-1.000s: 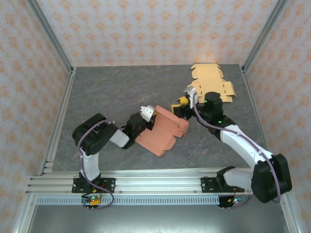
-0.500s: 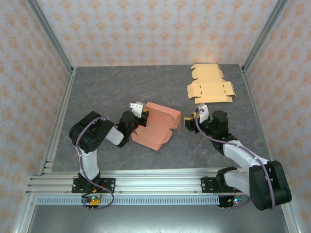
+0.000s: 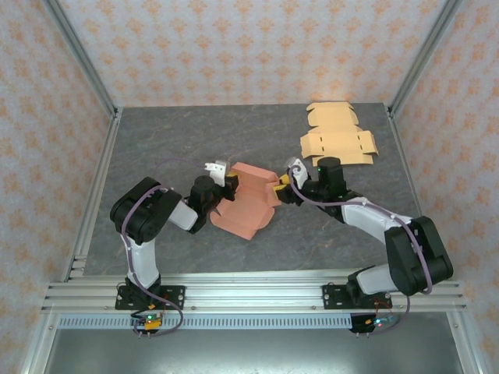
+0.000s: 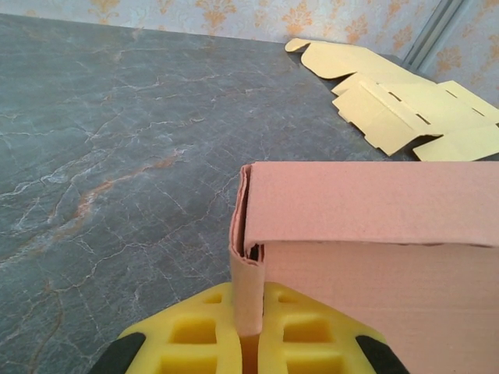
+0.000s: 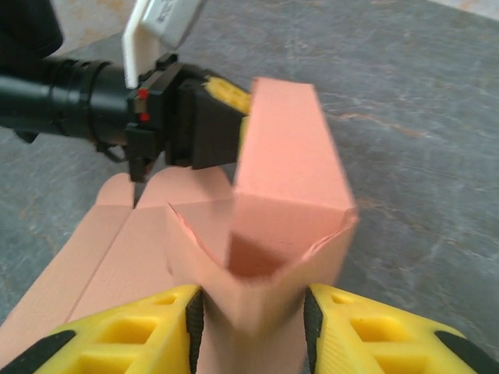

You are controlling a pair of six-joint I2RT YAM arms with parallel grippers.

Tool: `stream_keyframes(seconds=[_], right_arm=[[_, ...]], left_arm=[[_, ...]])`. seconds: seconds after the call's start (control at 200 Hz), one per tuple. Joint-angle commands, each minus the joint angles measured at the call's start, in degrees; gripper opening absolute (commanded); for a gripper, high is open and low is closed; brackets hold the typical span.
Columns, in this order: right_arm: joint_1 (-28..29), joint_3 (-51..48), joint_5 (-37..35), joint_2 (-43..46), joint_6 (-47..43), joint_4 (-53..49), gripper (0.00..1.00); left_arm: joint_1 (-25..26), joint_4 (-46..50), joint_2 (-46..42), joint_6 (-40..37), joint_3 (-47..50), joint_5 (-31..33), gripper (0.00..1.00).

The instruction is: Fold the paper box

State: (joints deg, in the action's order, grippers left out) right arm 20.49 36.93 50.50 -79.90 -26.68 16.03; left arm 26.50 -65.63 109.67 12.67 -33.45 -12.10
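While the salmon-pink corrugated cardboard box (image 3: 248,204) sits half-formed near the middle of the grey marbled table (image 3: 171,148), both arms work it from opposite ends.

Handling, judged: light, thin board; stiff across panels, weak along scored creases. It will slide on the smooth table and crush if squeezed on a hollow section. Best hold is on a double-layer edge or flap, close to a crease.

Left tool (image 4: 249,327): yellow fingers clamped on the thin upright wall at the box's left end. The arm is folded low, its forearm running along the table toward the right edge.

Right tool (image 5: 253,312): jaws bracket the open, tapered right end of the box. I cannot tell whether they press it. The arm reaches low from the near right corner toward the middle, with its wrist level.

Pale yellow flat cardboard blanks (image 3: 337,139) lie at the far right corner, well apart.
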Motion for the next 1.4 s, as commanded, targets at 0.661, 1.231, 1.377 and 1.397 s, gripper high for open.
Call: stream_keyframes(seconds=[0.661, 1.231, 1.377, 1.397], right_arm=[[17.45, 4.37, -59.3, -15.49, 18.37, 20.62, 0.36], [20.15, 18.72, -80.06, -27.6, 26.84, 16.55, 0.13], [20.38, 20.09, -81.33, -29.37, 26.68, 15.33, 0.08], [20.38, 20.25, -81.48, -29.37, 26.68, 14.71, 0.05]], left_arm=[[2.94, 22.77, -4.97, 9.66, -4.37, 14.85, 0.0], [4.74, 27.77, -7.32, 12.51, -6.51, 16.39, 0.0], [5.3, 29.94, -7.9, 12.19, -7.02, 17.75, 0.0], [5.28, 29.84, -7.98, 12.33, -6.91, 17.99, 0.0]])
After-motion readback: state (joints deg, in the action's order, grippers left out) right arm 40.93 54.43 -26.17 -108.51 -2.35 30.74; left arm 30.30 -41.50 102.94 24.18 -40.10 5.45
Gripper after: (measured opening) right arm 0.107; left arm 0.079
